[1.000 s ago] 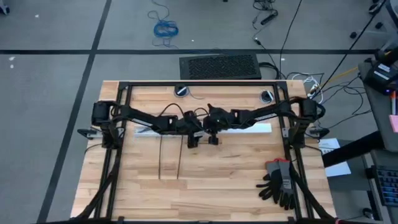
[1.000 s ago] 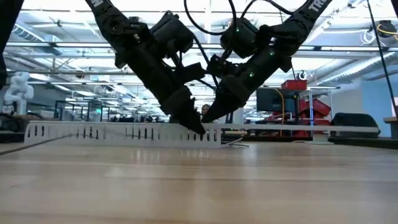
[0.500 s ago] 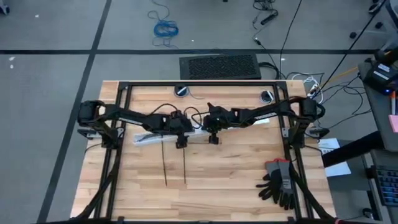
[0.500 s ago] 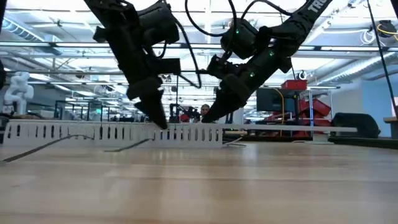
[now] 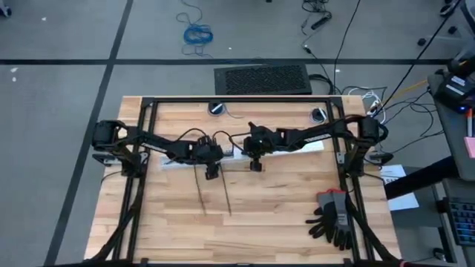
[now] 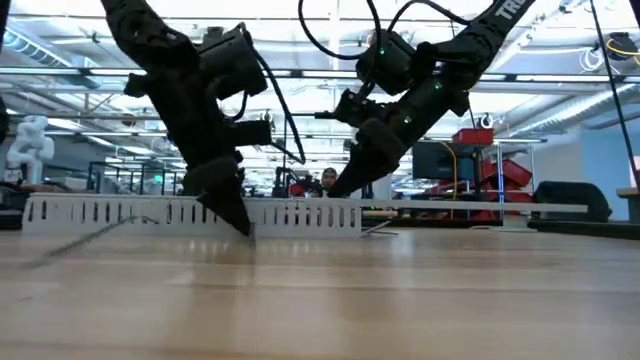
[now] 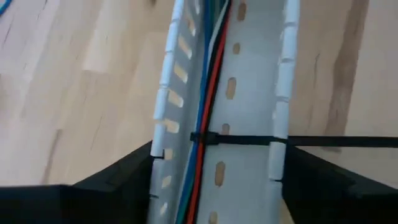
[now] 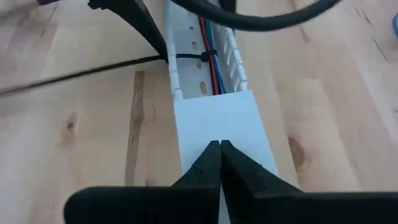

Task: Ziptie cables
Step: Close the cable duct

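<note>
Left gripper (image 5: pixel 211 172) sits wide open astride the white slotted duct (image 7: pixel 255 93), where a ziptie (image 7: pixel 323 142) loops the coloured cables (image 7: pixel 208 74). Right gripper (image 8: pixel 219 148) is pinched closed on the duct's lid (image 8: pixel 217 121). Two ziptie tails (image 5: pixel 213 194) trail toward 6 o'clock, shifted from before. Lettering on the right arm is cut off, unreadable.

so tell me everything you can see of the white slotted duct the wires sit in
The white slotted duct is an open plastic channel with toothed side walls and oval holes in its floor, lying flat across the wooden table. Red, blue, green and black cables run along it. A dark ziptie crosses it, cinched around them. The left gripper straddles it; the right gripper presses shut on its plain end.
</note>
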